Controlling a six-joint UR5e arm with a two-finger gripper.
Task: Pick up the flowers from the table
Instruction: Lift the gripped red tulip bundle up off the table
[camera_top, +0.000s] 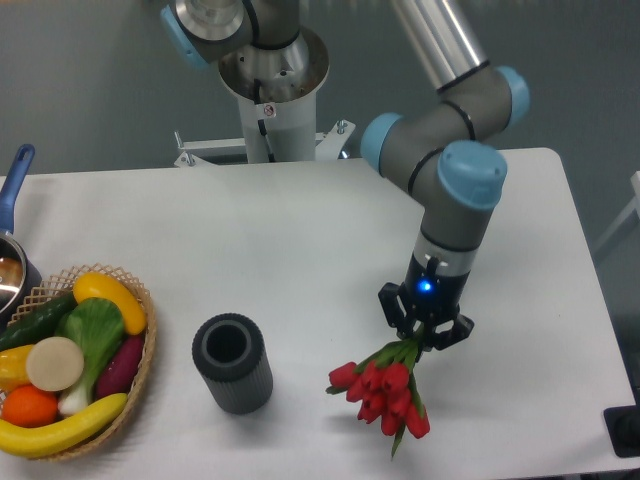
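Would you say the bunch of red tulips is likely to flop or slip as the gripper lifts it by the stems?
The flowers probably droop somewhat: the buds hang below the gripper, which is shut on the thin stems. They look light. The narrow stems might slip or pivot in the grip.

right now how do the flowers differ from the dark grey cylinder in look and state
The flowers are red buds on thin green stems; the dark grey cylinder is one ribbed, hollow piece. The end effector is clamped on the flowers' stems, while nothing touches the cylinder. The flowers fan out and hang at a slant; the cylinder stands upright on the table. Both are toward the table's near edge.
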